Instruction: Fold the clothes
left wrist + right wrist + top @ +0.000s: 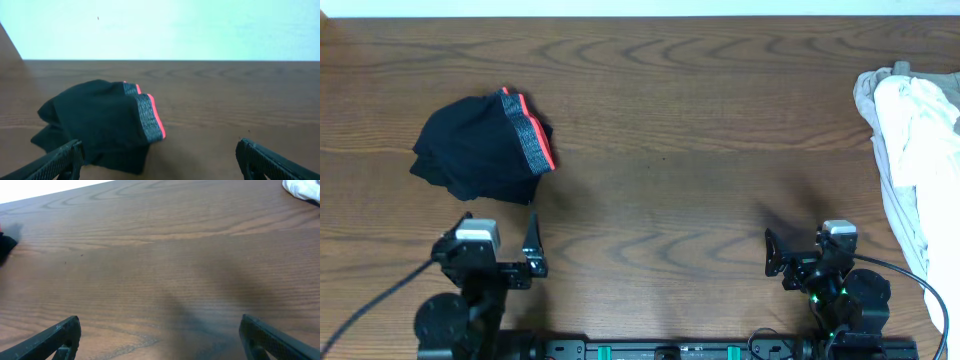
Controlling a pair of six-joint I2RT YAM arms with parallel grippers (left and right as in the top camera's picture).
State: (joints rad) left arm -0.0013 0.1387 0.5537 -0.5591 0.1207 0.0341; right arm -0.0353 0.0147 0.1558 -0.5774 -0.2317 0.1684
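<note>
We read this as a robotics lab bench rather than a home. A left arm (470, 262) and a right arm (832, 268), both small and black, stand on a black rail (660, 351) with green clips at the near edge of a broad dark wood-grain table (700, 110), and black cables (370, 300) trail from their wrists. Behind the table we see a plain pale wall (175, 25), while bundled dark trousers (475, 150) and a heap of pale garments (918, 150) lie on the wood like test pieces.

Overhead straight down, wrist views low, facing forward, left wrist and overhead share dark trousers (480, 150)
</note>
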